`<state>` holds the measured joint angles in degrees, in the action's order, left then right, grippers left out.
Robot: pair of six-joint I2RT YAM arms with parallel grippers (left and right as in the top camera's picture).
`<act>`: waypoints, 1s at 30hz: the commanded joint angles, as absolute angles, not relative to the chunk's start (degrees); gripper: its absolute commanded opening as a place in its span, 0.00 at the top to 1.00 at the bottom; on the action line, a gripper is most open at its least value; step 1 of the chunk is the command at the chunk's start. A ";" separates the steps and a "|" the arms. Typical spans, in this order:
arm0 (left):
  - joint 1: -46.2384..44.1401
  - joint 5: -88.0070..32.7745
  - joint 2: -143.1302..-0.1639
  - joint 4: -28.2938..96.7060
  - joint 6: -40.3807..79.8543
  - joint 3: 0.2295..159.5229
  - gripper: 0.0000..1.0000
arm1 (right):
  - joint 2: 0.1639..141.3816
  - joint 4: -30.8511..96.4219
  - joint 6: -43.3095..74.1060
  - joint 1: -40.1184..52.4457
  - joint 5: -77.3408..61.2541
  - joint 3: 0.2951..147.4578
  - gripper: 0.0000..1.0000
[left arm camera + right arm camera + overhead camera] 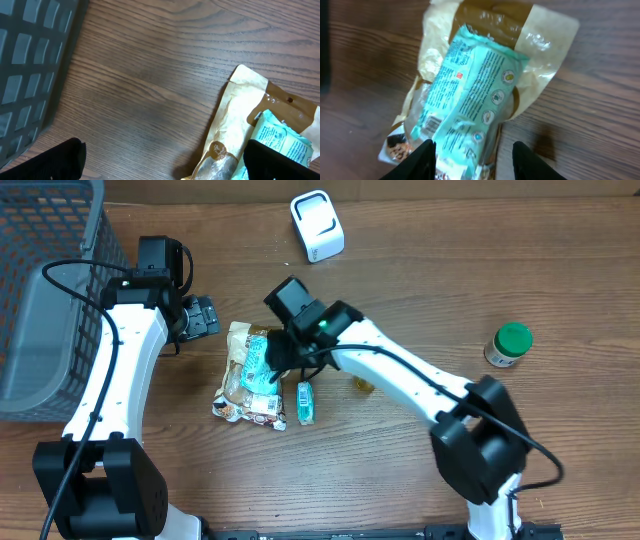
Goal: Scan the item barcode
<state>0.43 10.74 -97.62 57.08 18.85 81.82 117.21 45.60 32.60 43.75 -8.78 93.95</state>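
While the right gripper (472, 159) hangs over frame centre, its jaws stand apart astride the teal plastic packet (470, 95), with no pinch visible. The packet lies atop a tan, crinkled snack bag (547, 35) on the brown wooden table (420, 270). Left of the bag, the left gripper (203, 317) gapes wide, empty. Upper centre: white box-shaped scanner (317, 225).
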 commanded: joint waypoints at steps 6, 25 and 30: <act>0.36 10.90 -97.38 56.95 17.78 82.65 0.00 | 120.97 42.48 37.06 45.50 -7.14 93.54 0.54; 0.36 10.90 -97.38 56.95 17.76 82.65 0.00 | 124.44 40.64 40.75 46.50 -5.69 93.27 0.00; 0.36 10.90 -97.38 56.97 17.78 82.65 0.01 | 124.44 40.71 40.73 46.50 -6.13 93.27 0.00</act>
